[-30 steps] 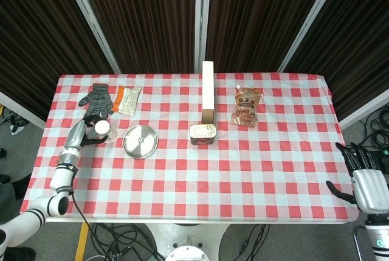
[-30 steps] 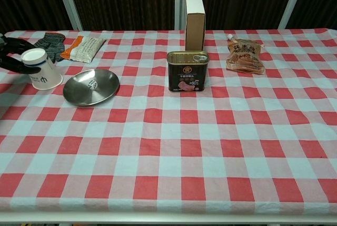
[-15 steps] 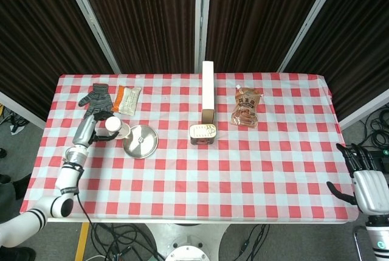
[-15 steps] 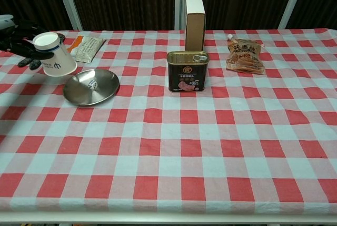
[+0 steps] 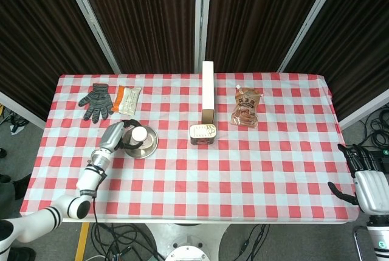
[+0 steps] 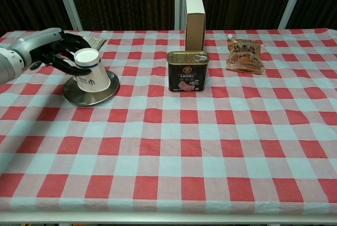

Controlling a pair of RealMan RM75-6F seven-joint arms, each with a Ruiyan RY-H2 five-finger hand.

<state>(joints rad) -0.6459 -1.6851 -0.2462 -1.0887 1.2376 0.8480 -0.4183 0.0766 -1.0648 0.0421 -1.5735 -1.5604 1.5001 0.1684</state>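
The left hand (image 6: pixel 58 51) grips a white paper cup (image 6: pixel 90 72) (a small dark logo on its side, unreadable), tilted over the steel plate (image 6: pixel 100 95) at the table's left. Right of it stands a can (image 6: pixel 187 71) marked "60%". The right hand (image 5: pixel 364 173) hangs off the near right edge, fingers apart.

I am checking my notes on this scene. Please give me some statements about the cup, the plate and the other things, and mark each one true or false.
1. The left hand holds the white paper cup. True.
2. The cup is over the metal plate. True.
3. The can lies on its side. False: it stands upright, in front of the tall box.
4. The right hand holds the pouch. False: it holds nothing, off the table's right edge; the pouch lies on the checked cloth.
5. The grey glove lies beside the snack packet. True.
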